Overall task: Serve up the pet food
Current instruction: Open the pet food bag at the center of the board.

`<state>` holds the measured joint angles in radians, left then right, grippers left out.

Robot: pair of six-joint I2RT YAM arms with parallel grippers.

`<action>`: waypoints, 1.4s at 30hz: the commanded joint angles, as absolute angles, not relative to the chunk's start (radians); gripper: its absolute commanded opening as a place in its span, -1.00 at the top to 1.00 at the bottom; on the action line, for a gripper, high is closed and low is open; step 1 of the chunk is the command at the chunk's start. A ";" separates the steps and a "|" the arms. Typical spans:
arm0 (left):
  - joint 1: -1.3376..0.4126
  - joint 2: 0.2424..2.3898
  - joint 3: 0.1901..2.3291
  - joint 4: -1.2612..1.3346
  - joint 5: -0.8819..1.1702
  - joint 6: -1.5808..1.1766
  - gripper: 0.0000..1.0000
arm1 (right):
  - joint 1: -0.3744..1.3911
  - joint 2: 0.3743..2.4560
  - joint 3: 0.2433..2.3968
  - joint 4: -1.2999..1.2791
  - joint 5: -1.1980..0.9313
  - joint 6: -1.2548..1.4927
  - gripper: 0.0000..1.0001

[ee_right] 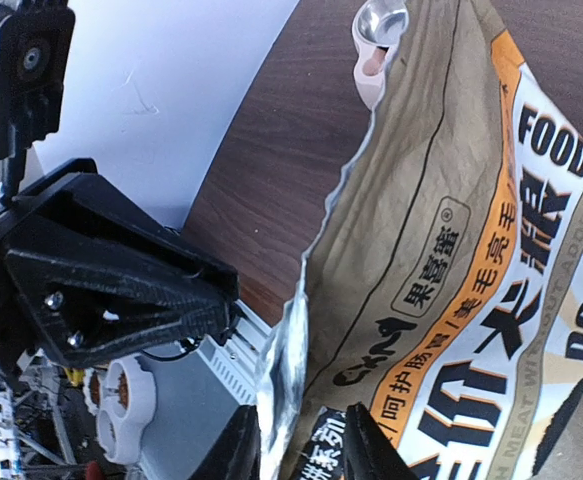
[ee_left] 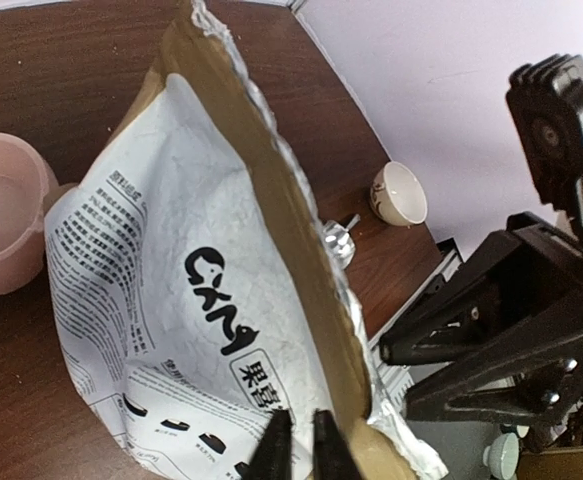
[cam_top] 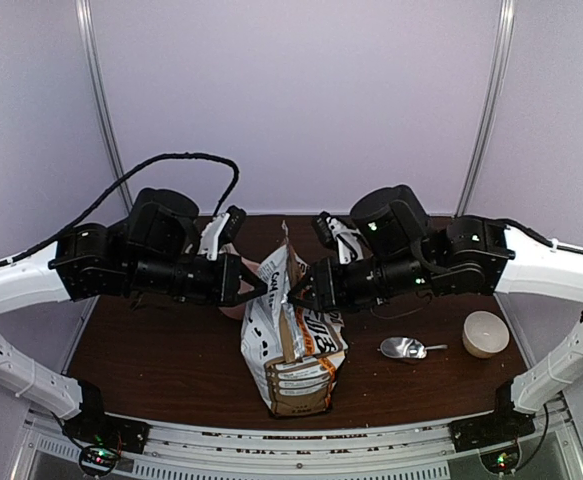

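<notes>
The white, grey and orange pet food bag [cam_top: 289,345] stands upright mid-table with its torn top open. The kibble inside it is hidden. My left gripper [cam_top: 262,288] meets the bag's upper left edge. In the left wrist view its fingers [ee_left: 276,450] are pinched together on the bag's white face [ee_left: 171,260], just beside the tan rim strip. My right gripper [cam_top: 292,296] is at the upper right edge. Its jaws [ee_right: 304,448] stand apart, with the bag's foil rim [ee_right: 283,370] loose between them.
A metal scoop [cam_top: 411,348] and a cream cup [cam_top: 485,333] lie right of the bag. A pink feeder [ee_left: 1,225] sits behind the bag on its left. Both arms reach inward over the dark wooden table [cam_top: 161,360].
</notes>
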<state>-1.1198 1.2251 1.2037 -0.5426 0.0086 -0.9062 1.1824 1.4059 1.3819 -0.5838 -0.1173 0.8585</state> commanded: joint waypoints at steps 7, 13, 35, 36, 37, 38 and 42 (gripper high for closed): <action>-1.112 1.243 1.237 -0.456 0.054 -0.906 0.48 | 1.182 1.422 1.346 -0.463 -0.178 0.882 0.69; -1.108 1.238 1.235 -0.451 0.047 -0.909 0.39 | 1.173 1.429 1.332 -0.453 -0.172 0.882 0.78; -0.926 1.222 1.229 -0.375 0.074 -0.688 -0.34 | 1.135 1.476 1.305 -0.246 -0.380 0.808 1.00; -0.925 1.216 1.222 -0.368 0.078 -0.647 -0.36 | 1.136 1.476 1.309 -0.236 -0.404 0.781 1.00; -0.925 1.203 1.210 -0.356 0.087 -0.601 -0.39 | 1.135 1.470 1.312 -0.230 -0.426 0.760 1.00; -0.925 1.187 1.188 -0.337 0.096 -0.560 -0.42 | 1.136 1.462 1.313 -0.229 -0.436 0.736 1.00; -0.925 1.078 1.026 -0.198 0.138 -0.415 -0.52 | 1.127 1.386 1.305 -0.283 -0.387 0.624 0.48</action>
